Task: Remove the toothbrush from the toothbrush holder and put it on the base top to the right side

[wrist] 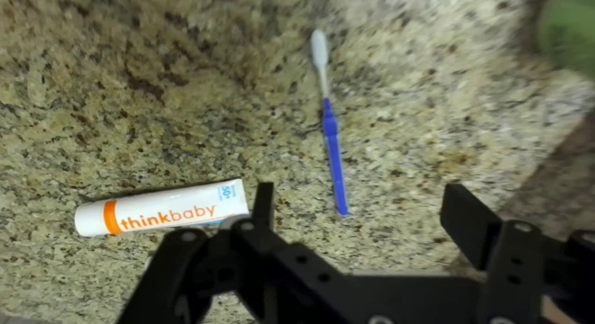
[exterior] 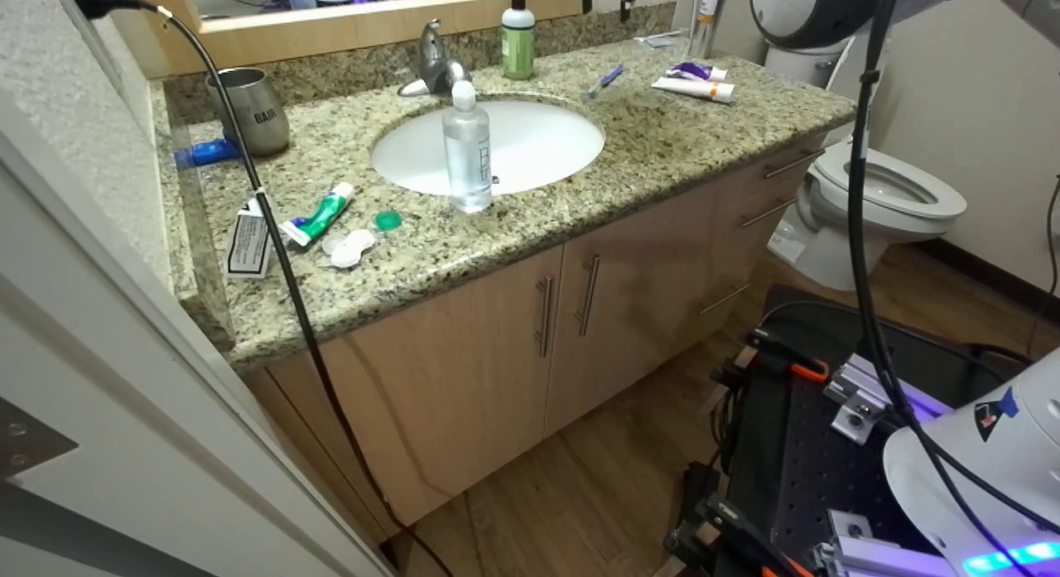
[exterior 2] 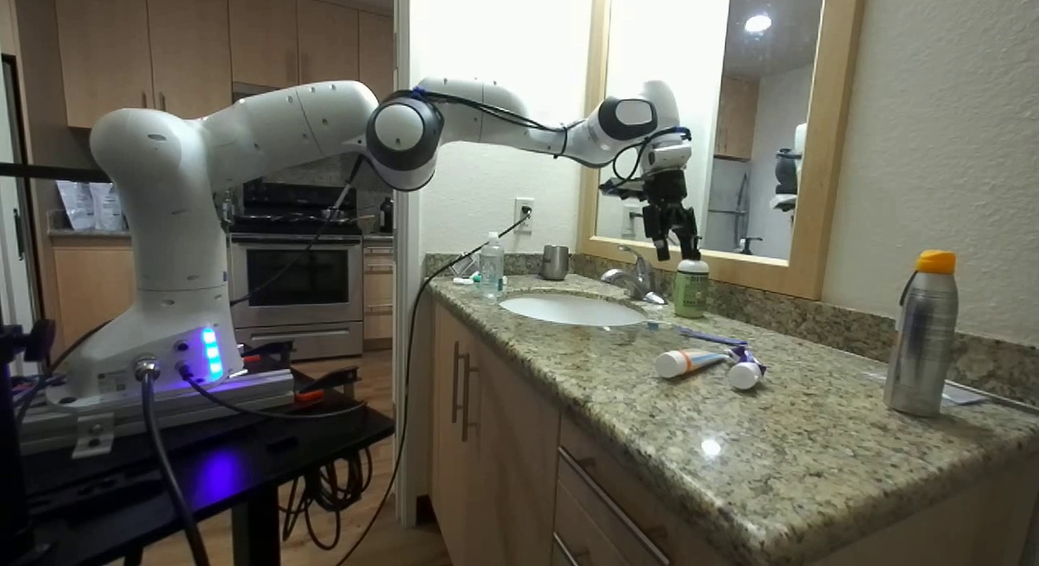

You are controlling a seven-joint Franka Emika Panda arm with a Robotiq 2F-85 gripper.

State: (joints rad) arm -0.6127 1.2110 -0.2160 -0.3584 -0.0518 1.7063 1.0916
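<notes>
The toothbrush, with a blue handle and whitish head, lies flat on the granite base top right of the sink; it shows in both exterior views and in the wrist view. The toothbrush holder, a grey metal cup, stands at the far left of the base top. My gripper is open and empty above the counter, near the mirror. In the wrist view the handle's end lies between the fingertips' lines, below them.
A green soap bottle stands close to the gripper. A white-orange tube lies near the toothbrush. A clear bottle stands at the sink's front edge. A silver bottle stands at the right end.
</notes>
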